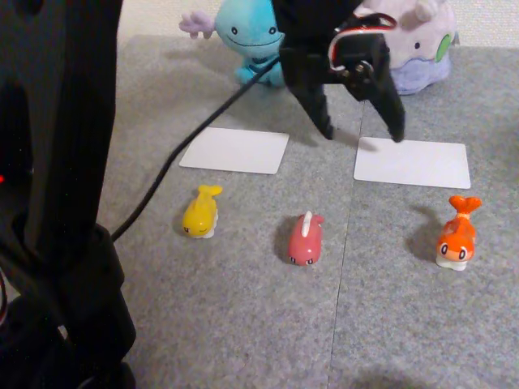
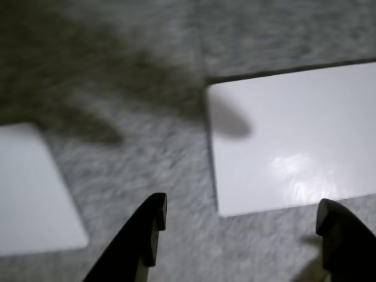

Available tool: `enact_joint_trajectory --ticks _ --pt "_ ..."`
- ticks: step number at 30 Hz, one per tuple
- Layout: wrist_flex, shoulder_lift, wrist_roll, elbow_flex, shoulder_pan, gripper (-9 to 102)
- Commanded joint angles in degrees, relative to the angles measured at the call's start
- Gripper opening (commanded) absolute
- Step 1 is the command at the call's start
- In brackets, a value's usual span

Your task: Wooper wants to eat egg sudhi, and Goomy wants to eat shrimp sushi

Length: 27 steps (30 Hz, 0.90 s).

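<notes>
Gripper [image 1: 362,134] hangs half open and empty above the right white card's [image 1: 412,163] near-left corner. Egg sudhi [image 1: 201,212] and shrimp sushi [image 1: 457,232] sit on the grey mat [image 1: 243,324], Wooper [image 1: 247,36] and Goomy [image 1: 422,49] behind.

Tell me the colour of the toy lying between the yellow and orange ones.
Pink-red toy with a white stripe, clearest in the other view.

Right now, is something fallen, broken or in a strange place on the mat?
Nothing stands out. The three fish toys, yellow, pink-red and orange, stand upright in a row. Both white cards lie flat and bare, and the open gripper hangs above them, holding nothing.
</notes>
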Motion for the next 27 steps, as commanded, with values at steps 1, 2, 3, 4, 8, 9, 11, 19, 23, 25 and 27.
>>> enact_joint_trajectory --ticks 1,2,3,4,8,9,11,19,23,25,27 --pt "4.0 9.3 0.5 -0.8 -0.5 30" --pt "6.1 11.4 0.8 -0.8 -0.8 30" --pt "7.9 13.8 1.1 -0.8 -1.2 30" --pt "9.5 16.4 1.3 -0.8 -2.2 30" --pt "17.7 27.2 1.4 -0.2 -6.2 30" --pt "20.0 29.4 1.4 -0.2 -7.4 30" --pt "24.7 33.0 1.4 -0.1 -10.1 30" --pt "32.3 34.8 0.7 3.4 -17.3 30" --pt "29.0 36.2 0.5 13.4 -18.2 30" --pt "25.6 38.5 0.5 20.0 -18.5 30" --pt "21.4 42.3 0.5 26.6 -19.6 30"
